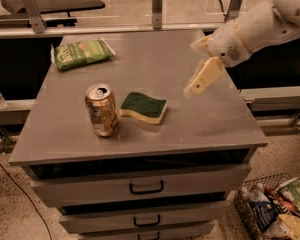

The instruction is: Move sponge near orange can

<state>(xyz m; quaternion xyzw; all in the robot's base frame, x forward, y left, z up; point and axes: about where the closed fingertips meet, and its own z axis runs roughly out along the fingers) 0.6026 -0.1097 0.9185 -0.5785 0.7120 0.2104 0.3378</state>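
The sponge (143,106), dark green on top over pale yellow foam, lies flat on the grey table top (200,129). It sits just right of the orange can (101,110), which stands upright with its silver top open. A small gap separates them. My gripper (195,68) hangs above the table's right side, well to the right of the sponge and clear of it. It is open and empty, with one long pale finger (204,76) pointing down-left.
A green chip bag (82,53) lies at the table's back left. The table is a drawer cabinet with handles (146,188) on its front. A wire basket of packets (275,209) stands on the floor at lower right. A rail runs behind the table.
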